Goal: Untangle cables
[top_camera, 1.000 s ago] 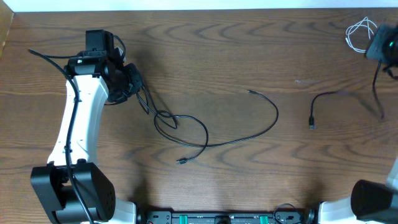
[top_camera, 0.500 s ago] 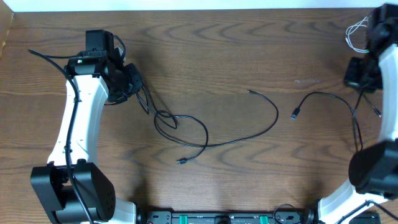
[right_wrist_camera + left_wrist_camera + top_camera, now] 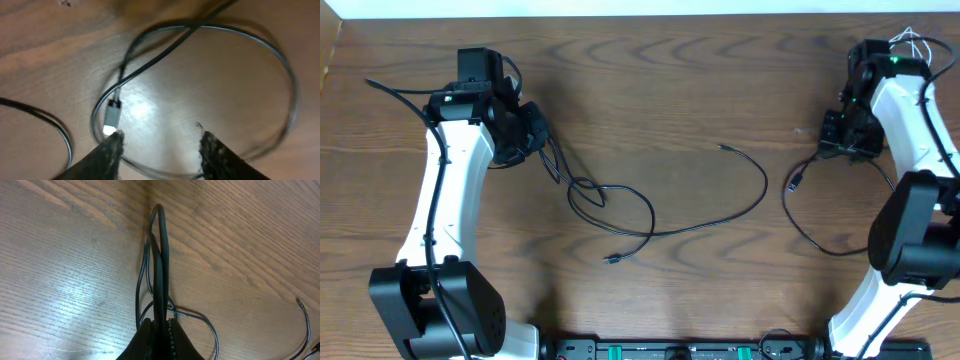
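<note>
My left claw [image 3: 160, 326] is squeezed shut on the long black cable [image 3: 159, 265], which lies in loops on the table [image 3: 670, 80] toward the middle (both little plugs [image 3: 613, 259] rest on the wood). My right claw [image 3: 160, 137] hangs with fingers [image 3: 106, 156] apart and nothing between them, just above the short black cable [image 3: 225, 31] curled at the right side. The white cable [image 3: 906, 40] sits in the far right corner, maybe bunched up, but my arm hides part.
</note>
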{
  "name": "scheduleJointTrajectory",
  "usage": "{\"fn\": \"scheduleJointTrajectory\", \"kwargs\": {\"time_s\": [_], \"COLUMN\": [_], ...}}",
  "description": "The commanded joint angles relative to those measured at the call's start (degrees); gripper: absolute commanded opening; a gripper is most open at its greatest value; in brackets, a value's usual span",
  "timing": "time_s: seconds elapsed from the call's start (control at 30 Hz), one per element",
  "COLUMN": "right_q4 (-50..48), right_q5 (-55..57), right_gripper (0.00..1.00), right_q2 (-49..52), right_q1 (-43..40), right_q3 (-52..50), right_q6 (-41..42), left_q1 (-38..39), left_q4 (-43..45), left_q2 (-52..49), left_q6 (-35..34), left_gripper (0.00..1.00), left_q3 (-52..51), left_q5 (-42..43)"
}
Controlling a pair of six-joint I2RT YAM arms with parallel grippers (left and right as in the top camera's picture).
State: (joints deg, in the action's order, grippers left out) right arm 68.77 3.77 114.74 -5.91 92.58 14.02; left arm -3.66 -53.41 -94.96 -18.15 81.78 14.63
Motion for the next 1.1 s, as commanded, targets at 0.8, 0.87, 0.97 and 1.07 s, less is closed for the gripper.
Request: {"fn": "scheduleJointTrajectory", "kwargs": {"time_s": [0.8, 0.87, 0.97, 1.07], "right_q4": [-26.2, -25.1, -23.3, -22.4], "right_q5": [-3.6, 0.0, 5.3, 8.0], "right_gripper": [0.40, 0.37, 0.24, 0.01], "right_q2": [1.4, 1.4, 1.4, 1.4], "right_q1": [4.0, 4.4, 5.1, 5.1], "right_q3": [-20.9, -21.6, -21.7, -21.7], "right_q6": [12.3, 13.4, 14.3, 14.3], "left_q1": [-0.2, -0.2, -0.2, -0.2], "left_q4": [-0.1, -0.1, -0.1, -0.1], "left_q2": [-0.5, -0.5, -0.5, -0.5], "left_q6": [0.4, 0.4, 0.4, 0.4], "left_gripper": [0.07, 0.07, 0.07, 0.07], "left_q3": [-0.3, -0.3, -0.3, -0.3], "left_q5": [-0.8, -0.8, -0.8, -0.8]}}
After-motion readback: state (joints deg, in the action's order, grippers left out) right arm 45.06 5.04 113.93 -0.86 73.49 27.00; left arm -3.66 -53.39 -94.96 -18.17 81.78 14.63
